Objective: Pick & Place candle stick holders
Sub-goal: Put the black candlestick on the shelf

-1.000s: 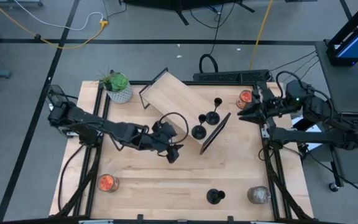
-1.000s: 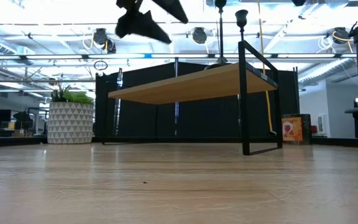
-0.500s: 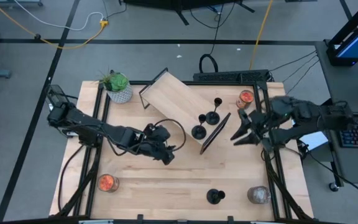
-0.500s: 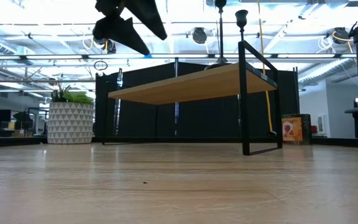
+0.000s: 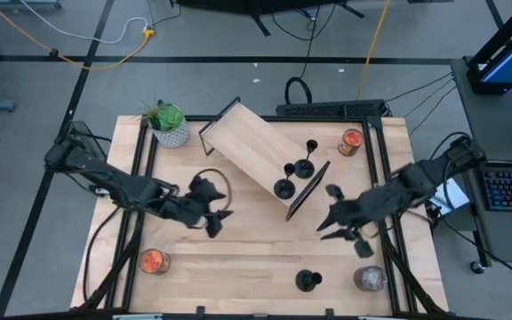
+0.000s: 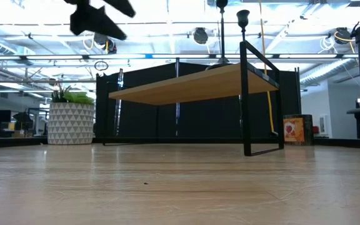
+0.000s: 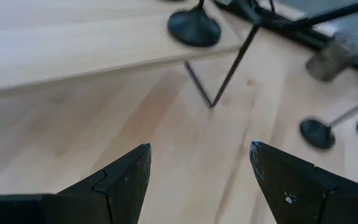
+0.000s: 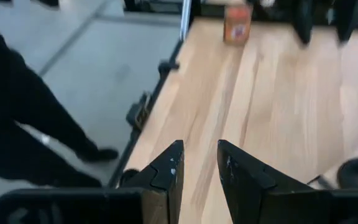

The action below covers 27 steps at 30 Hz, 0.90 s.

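High view, L arm: my left gripper has pulled back toward the table's left since a sec ago, away from the tilted light-wood shelf w/ black wire frame. Fingers spread, nothing in them.
High view, R arm: my right gripper has swung out from the rear-right corner to just right of the shelf's front leg, heading toward the lone matte-black candle stick holder near the front edge. Looks like pickup duty passing L to R.
High view, holders: three more small black candle stick holders stand on the shelf; fourth not yet placed.
Low view: left gripper now farther off from the shelf, up high.
L wrist view: fingers apart, empty; a holder base on shelf, the lone one beyond.
R wrist view: fingers narrowly parted, gripping nothing.
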Tool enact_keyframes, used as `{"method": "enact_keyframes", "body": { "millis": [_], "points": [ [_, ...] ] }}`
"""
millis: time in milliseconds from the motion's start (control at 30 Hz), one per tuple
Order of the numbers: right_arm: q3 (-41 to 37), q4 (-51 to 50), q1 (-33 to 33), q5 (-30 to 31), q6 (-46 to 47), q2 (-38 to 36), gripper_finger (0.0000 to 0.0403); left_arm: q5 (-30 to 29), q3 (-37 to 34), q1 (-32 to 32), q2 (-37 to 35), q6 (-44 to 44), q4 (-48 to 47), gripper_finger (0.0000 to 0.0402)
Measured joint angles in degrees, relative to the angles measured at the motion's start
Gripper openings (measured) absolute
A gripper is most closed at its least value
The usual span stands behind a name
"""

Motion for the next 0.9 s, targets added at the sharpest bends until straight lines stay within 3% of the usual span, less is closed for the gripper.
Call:
{"method": "enact_keyframes", "body": {
  "millis": [300, 567, 900],
  "points": [
    [9.9, -14.0, 4.6, -0.4, 11.4, 13.3, 0.0089, -0.9, -9.2, -6.0, -13.4, 2.1, 1.8, 0.0282],
    [12.2, -15.4, 6.7, -0.7, 20.3, 17.8, 0.0089, -4.0, -14.4, -11.0, -25.4, 5.5, 1.3, 0.0282],
    [12.2, -15.0, 7.9, -9.4, 30.7, 21.2, 0.0089, -4.1, -22.7, -14.3, -37.6, 4.3, 1.2, 0.0282]
  ]
}}
